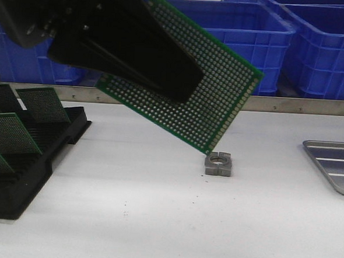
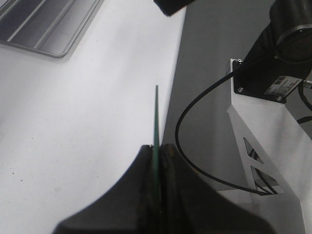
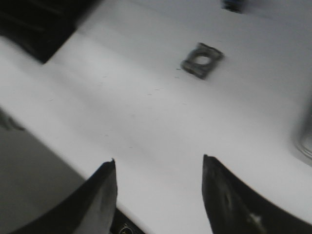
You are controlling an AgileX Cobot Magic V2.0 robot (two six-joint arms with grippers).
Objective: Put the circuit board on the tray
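A green perforated circuit board (image 1: 215, 91) hangs tilted in the air above the table's middle, held by my left gripper (image 1: 183, 86), which is shut on its upper left part. In the left wrist view the circuit board (image 2: 156, 117) shows edge-on between the closed left gripper (image 2: 157, 146) jaws. The grey metal tray (image 1: 336, 162) lies at the table's right edge, partly cut off; the tray (image 2: 48, 24) also shows in the left wrist view. My right gripper (image 3: 158, 163) stands open over bare table, holding nothing.
A black slotted rack (image 1: 42, 156) with more green boards (image 1: 11, 134) sits at the left. A small square metal block with a round hole (image 1: 218, 164) lies mid-table, below the board's lower corner. Blue crates (image 1: 265, 29) line the back behind a rail.
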